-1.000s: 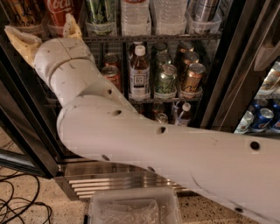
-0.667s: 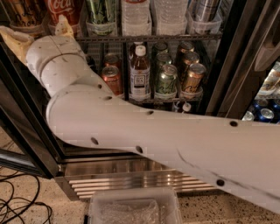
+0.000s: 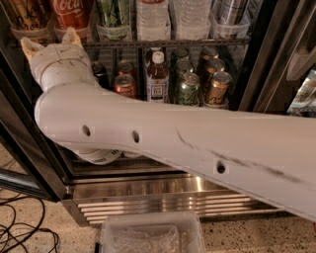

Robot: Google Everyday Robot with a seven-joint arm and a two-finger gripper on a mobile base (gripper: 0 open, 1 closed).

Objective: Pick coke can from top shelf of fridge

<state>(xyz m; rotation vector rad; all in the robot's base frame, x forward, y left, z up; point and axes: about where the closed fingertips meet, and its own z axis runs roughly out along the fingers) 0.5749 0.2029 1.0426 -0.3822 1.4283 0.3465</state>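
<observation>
Coke can seen at upper left of fridge, on top shelf, second lane from left. Bright red body, white script partly shown; top cut off by frame edge. Can seated upright in clear lane tray. Gripper located just below and left of can, at shelf rail height. Fingers spread apart, nothing held between them. Right fingertip close under tray; contact cannot be told. White arm stretched across lower shelves.

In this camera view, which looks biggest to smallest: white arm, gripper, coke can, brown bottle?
Largest: white arm, nearest the camera.
Next: gripper, open, just below the coke can.
Coke can and brown bottle look alike; the can is cut off at the top edge.
</observation>
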